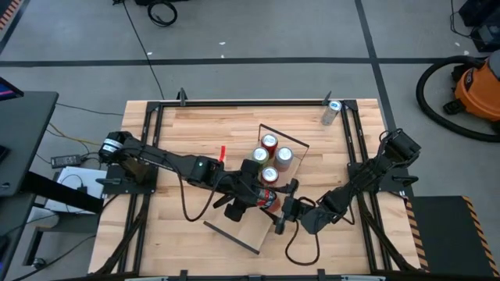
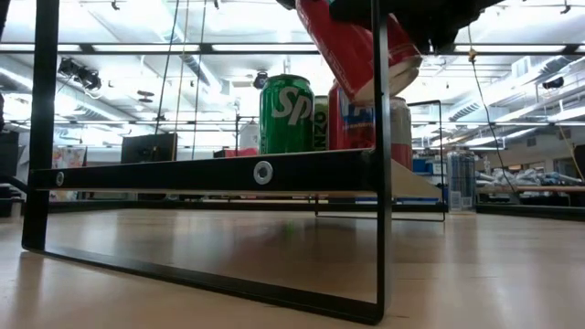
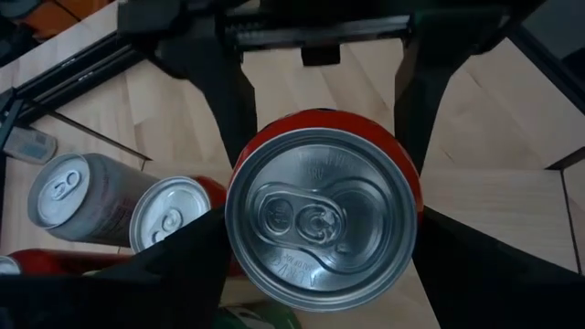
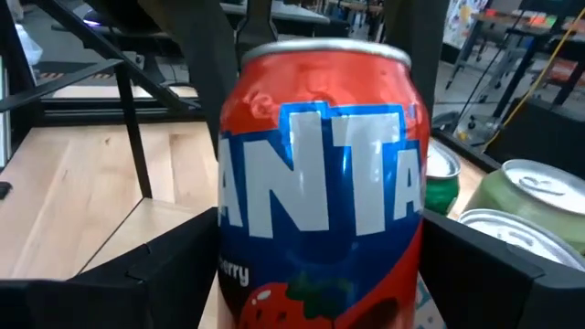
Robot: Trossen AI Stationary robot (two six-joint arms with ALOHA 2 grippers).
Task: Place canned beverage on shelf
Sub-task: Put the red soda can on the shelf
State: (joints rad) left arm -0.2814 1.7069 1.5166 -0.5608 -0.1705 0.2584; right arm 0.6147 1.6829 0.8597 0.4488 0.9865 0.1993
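A red Fanta can (image 1: 269, 200) (image 4: 324, 183) hangs tilted above the shelf (image 1: 234, 230), a light-wood board with a black wire frame (image 2: 379, 183). My left gripper (image 1: 262, 195) comes from the table's left and is shut on the can's top end (image 3: 322, 215). My right gripper (image 1: 280, 209) comes from the right and is open. Its fingers (image 4: 164, 265) stand on either side of the can's lower half. In the low view the can (image 2: 356, 46) shows above the shelf board's edge (image 2: 183, 174). My left gripper pinches the can's side wall just under the top rim (image 3: 239, 251) between its two fingers, slanting down from the table's left. The can is lifted clear of the shelf and tilted, with its top toward my left arm. My right gripper flanks the can's lower half (image 4: 274, 302); whether its fingers touch it, I cannot tell.
Several cans (image 1: 272, 156) stand upright on the shelf's far half, a green one (image 2: 286, 114) nearest in the low view. A silver can (image 1: 332, 112) is at the table's far right corner. A small red object (image 1: 222, 152) lies left of the shelf.
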